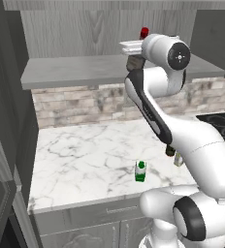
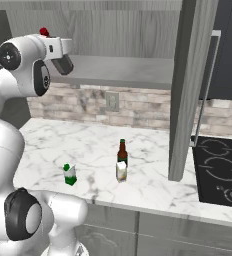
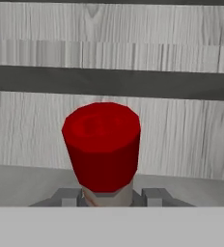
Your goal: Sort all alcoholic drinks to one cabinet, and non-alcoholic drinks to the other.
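My gripper [image 3: 109, 198] is shut on the neck of the tall clear-grey bottle, just under its red cap [image 3: 102, 144]. The bottle is tilted with its cap towards me, and I hold it [image 1: 134, 63] at the long grey shelf [image 1: 75, 70] of the wide wall cabinet; whether its base rests on the shelf I cannot tell. On the marble counter below stand a green and white carton [image 2: 69, 174], a brown bottle [image 2: 122, 151] and a cream-yellow carton [image 2: 121, 171] right in front of the brown one. The other cabinet is out of view.
A black cooktop [image 2: 220, 170] lies in the counter at the right. An open grey cabinet door [image 2: 188, 85] hangs down between the drinks and the cooktop. Another open door [image 1: 3, 145] stands at the far left. A stone backsplash [image 1: 80, 104] runs under the shelf.
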Tool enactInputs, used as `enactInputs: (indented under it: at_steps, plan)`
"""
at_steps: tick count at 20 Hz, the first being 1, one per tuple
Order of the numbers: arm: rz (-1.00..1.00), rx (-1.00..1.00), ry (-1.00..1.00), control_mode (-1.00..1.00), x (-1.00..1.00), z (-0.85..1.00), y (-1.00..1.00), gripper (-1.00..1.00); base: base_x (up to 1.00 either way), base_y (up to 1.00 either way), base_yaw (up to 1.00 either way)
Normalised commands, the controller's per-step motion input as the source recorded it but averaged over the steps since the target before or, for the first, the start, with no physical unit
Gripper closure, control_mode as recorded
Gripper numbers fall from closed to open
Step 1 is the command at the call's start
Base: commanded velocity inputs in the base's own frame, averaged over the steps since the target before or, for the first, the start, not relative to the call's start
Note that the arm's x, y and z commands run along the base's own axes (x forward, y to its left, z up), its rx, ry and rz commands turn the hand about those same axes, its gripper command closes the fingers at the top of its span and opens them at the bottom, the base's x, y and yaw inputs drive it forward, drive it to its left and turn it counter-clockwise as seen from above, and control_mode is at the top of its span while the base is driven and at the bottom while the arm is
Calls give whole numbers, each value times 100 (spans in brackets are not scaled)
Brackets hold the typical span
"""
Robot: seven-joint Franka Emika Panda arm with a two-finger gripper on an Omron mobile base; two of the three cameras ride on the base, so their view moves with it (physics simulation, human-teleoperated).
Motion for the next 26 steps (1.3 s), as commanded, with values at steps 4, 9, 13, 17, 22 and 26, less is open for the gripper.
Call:
enactInputs:
  at_steps: [4,9,13,17,22,26]
  plan:
    - [0,0,0,-100,26,0,0,100,0,0,0]
    - [0,0,0,-100,27,0,0,100,0,0,0]
    - [0,0,0,-100,31,0,0,100,0,0,0]
    - [0,0,0,-100,32,0,0,100,0,0,0]
    - [0,0,2,-100,32,0,0,100,0,0,0]
    - [0,0,1,-100,32,0,0,100,0,0,0]
